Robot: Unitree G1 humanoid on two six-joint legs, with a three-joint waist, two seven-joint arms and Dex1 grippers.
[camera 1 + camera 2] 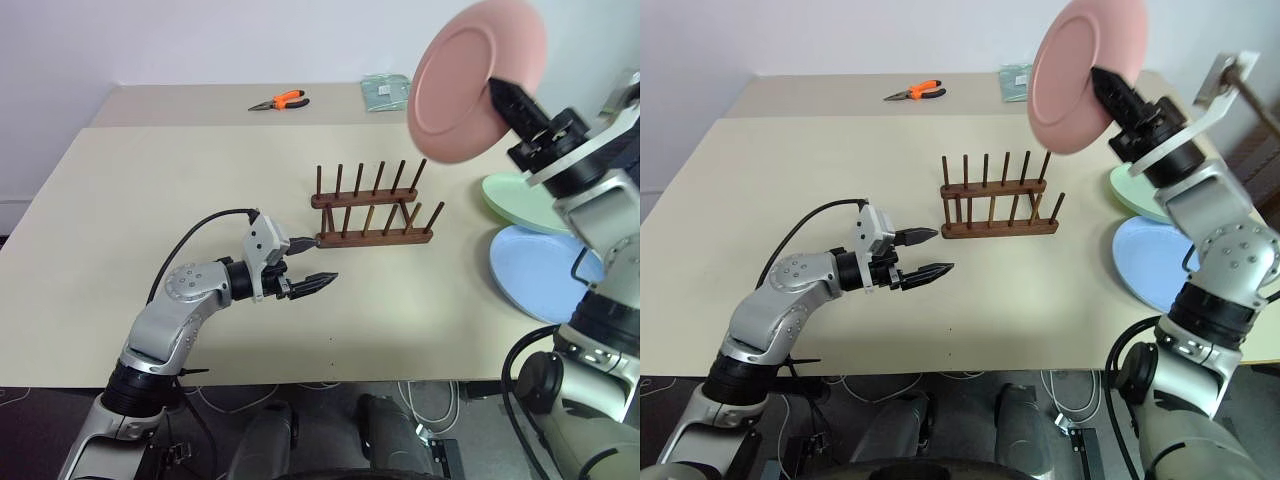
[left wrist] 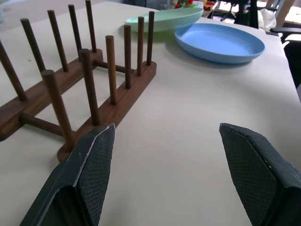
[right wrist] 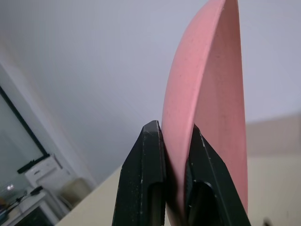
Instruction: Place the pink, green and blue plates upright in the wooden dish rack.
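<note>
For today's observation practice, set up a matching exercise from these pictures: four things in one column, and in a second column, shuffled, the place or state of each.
Things:
1. pink plate
2. blue plate
3. wooden dish rack
4. left gripper

Places or states:
A. open, hovering just above the table
B. standing on the table, no plates in it
C. held up in the air by the right gripper
D. lying flat on the table, next to the green plate

Pairs: 1-C, 2-D, 3-B, 4-A
</note>
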